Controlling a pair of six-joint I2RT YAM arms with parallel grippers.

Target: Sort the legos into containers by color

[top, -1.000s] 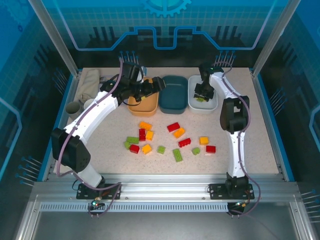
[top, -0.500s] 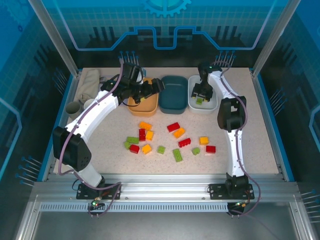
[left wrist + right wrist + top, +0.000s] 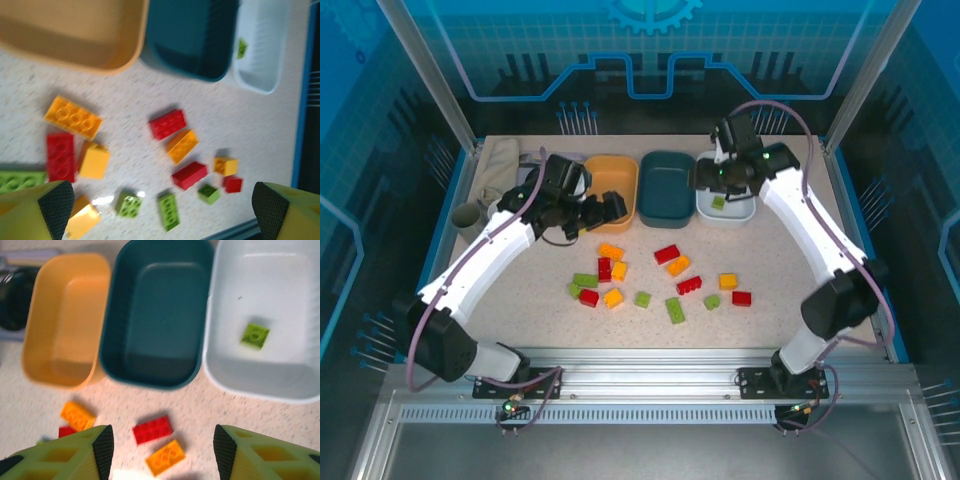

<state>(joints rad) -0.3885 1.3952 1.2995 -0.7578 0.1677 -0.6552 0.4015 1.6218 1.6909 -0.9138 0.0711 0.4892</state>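
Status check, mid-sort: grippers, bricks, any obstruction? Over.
Left gripper open, empty. Right gripper open, empty. One green brick in white tub; orange tub and teal tub empty; other bricks loose on table. No obstruction seen.

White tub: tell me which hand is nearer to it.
Right. The right hand hovers at the white tub's left rim, beside the teal tub; the left hand is apart, by the orange tub's front edge.

Speckled beige tabletop [image 3: 550,320], blue border [image 3: 300,100] along edge. Far-left corner: folded beige cloth [image 3: 498,162], grey mug [image 3: 467,214] nearer, right beside cloth. Black round dish [image 3: 12,297] on grey tray [image 3: 30,257] (both partly cut by picture edge). Aluminium rail [image 3: 650,368] at near side. Blue gear-pattern panel [image 3: 650,12] behind.
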